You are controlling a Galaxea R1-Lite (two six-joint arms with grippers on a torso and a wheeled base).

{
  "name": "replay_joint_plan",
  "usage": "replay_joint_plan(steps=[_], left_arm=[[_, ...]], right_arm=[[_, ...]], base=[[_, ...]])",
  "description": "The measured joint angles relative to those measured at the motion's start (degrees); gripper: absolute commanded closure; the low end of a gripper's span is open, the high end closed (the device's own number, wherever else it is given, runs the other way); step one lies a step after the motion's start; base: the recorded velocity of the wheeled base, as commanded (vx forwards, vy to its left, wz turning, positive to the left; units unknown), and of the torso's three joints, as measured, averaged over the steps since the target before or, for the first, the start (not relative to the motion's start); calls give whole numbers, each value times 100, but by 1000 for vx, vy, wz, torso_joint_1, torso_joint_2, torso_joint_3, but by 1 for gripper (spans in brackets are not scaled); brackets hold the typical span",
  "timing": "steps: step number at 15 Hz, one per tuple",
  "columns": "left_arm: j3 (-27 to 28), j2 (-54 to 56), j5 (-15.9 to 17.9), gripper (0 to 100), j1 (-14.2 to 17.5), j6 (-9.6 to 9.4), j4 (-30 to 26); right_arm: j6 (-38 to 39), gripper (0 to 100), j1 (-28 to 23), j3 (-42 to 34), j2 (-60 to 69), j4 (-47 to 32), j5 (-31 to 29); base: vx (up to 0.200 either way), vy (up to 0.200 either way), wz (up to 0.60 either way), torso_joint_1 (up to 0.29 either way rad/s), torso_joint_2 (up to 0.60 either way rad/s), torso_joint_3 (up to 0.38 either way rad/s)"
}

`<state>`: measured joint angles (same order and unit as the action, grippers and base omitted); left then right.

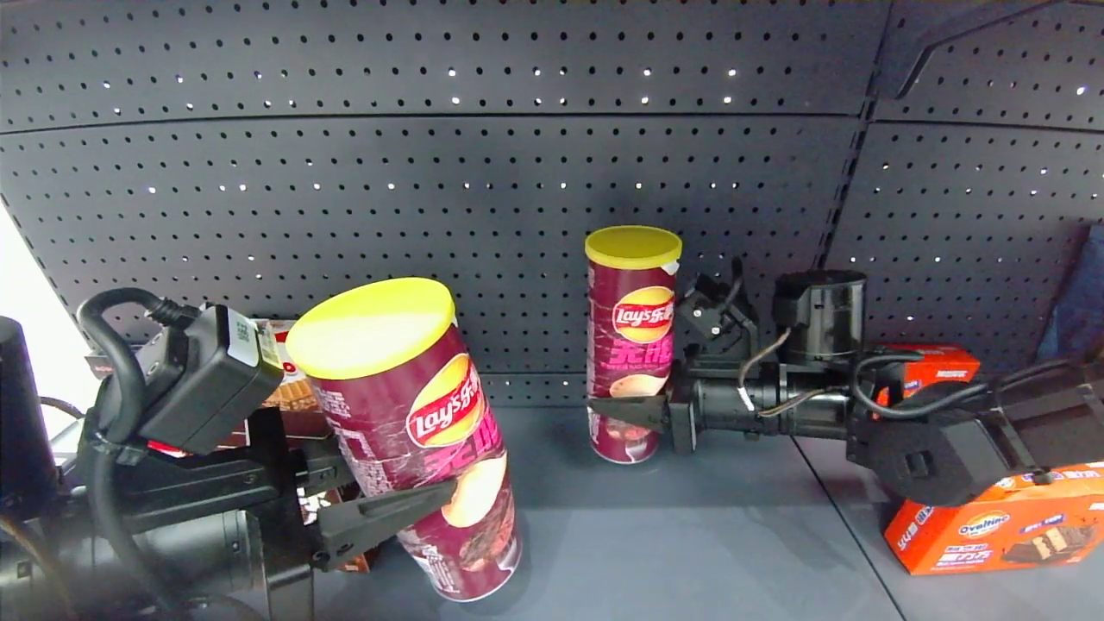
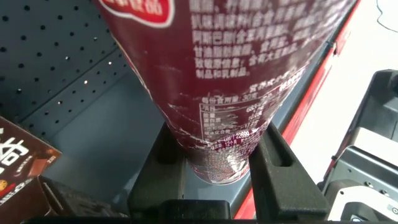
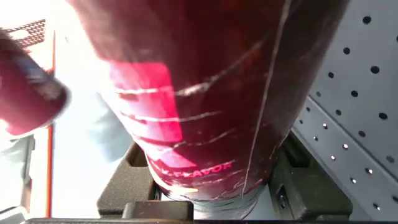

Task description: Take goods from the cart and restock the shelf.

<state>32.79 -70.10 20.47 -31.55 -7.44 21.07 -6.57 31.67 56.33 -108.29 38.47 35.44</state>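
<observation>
Your left hand [image 1: 405, 504] is clamped on a tilted can [image 1: 405, 405] of chips, whose base is near the front edge of the shelf [image 1: 690, 552], left of centre. Your right hand [image 1: 625, 412] grips an upright can [image 1: 632, 328] standing near the shelf's back edge, about midway along. An orange box [image 1: 1000, 526] lies toward the front right corner.

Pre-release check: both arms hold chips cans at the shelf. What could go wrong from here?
1. The left gripper holds its chips can tilted near the front edge of the shelf; released so, it may topple off.
2. The right gripper clamps the upright can; a skewed pull-back could tip it.
</observation>
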Motion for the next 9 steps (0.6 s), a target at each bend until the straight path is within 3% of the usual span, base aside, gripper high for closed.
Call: replay_joint_plan(steps=[4, 9], left_arm=[[30, 0, -82, 100, -20, -17, 0], [41, -5, -288, 100, -168, -26, -2]], right_arm=[[1, 100, 104, -1318, 525, 905, -11], [204, 100, 236, -2999, 606, 2901, -11]], base=[[0, 0, 0, 0, 0, 0], [0, 0, 0, 0, 0, 0]])
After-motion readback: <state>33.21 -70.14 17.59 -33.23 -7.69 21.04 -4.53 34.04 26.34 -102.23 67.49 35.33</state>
